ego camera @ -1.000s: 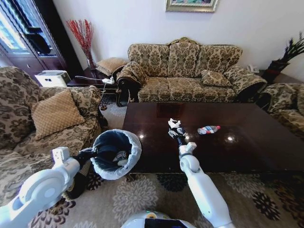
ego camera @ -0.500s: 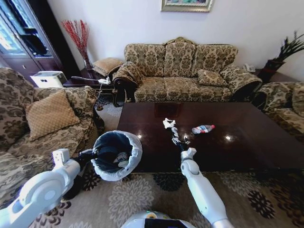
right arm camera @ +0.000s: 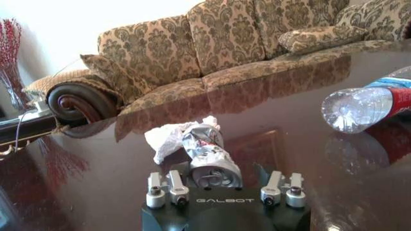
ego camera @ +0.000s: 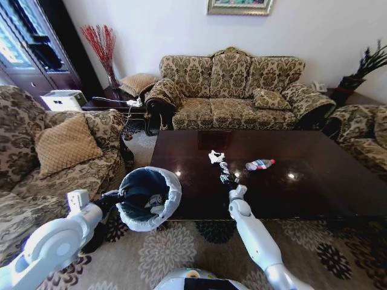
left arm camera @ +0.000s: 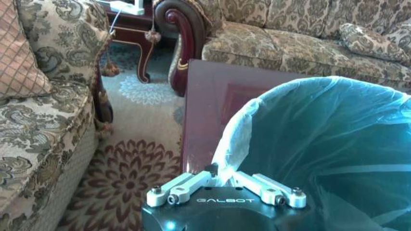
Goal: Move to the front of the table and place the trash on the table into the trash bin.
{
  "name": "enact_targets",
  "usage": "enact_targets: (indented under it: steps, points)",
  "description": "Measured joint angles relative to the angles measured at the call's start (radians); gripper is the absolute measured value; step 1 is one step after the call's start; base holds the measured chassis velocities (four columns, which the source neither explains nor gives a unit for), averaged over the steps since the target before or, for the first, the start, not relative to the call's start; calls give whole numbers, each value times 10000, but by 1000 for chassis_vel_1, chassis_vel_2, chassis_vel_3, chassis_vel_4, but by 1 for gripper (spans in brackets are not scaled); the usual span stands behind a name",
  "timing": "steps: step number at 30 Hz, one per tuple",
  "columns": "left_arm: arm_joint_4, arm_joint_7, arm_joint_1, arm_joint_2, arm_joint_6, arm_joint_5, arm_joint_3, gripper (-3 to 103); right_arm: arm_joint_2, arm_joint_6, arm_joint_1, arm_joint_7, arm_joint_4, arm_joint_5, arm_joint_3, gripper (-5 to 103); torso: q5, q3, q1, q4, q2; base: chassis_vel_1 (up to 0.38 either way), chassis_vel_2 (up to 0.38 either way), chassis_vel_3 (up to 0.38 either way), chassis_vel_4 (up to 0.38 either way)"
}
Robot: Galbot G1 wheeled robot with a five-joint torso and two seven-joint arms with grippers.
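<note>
On the dark glossy table (ego camera: 314, 193) lie a crumpled white paper (ego camera: 215, 156), a crushed silver drink can and a clear plastic bottle (ego camera: 259, 164). My right gripper (ego camera: 229, 179) is low over the table near its front edge and stands open. The can (right arm camera: 209, 154) lies between its spread fingers, with the white paper (right arm camera: 163, 138) just beyond and the bottle (right arm camera: 366, 103) off to one side. My left gripper (ego camera: 119, 196) is shut on the bag-lined rim of the trash bin (ego camera: 147, 196), held beside the table's left front corner. The wrist view shows the left gripper (left arm camera: 220, 169) pinching the bin's (left arm camera: 321, 139) liner.
A patterned sofa (ego camera: 239, 90) stands behind the table, another sofa with a tan cushion (ego camera: 63, 145) at the left, an armchair (ego camera: 363, 136) at the right. Floral carpet (ego camera: 175, 248) covers the floor in front. The bin holds some scraps.
My right gripper has drawn back a little from beside the white paper toward the table's near edge. The view has shifted slightly. The left arm and bin have stayed put.
</note>
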State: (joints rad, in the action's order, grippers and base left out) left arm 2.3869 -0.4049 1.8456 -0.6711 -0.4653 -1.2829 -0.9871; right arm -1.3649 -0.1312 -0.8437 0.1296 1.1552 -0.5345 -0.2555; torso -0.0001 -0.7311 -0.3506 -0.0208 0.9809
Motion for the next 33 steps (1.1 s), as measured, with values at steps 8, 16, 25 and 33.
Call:
enact_targets:
  steps: [8, 16, 25, 33]
  points:
    - [-27, -2, -25, 107, -1, -21, -31, 0, 22, 13, 12, 0, -40, -116, 16, 47, 1, 0, -1, 2, 0, 0, 0, 0, 0]
    - [-21, -41, -11, 104, -41, -29, -62, 0, 123, -725, -458, 1, 821, -505, -23, 47, 1, -1, -1, 2, 0, 0, 0, 0, 0]
    - [-31, -197, -160, 31, -289, -173, 24, 0, 60, -1694, -1502, 1, 5948, -5, 1123, 47, 4, 0, 0, -3, -1, 0, 0, 0, 0]
    - [-24, -236, -38, 127, -352, -274, -110, 0, 186, -1010, -1548, -2, 8992, -159, 4163, 47, 2, 1, 1, -1, 0, 0, 0, 0, 0]
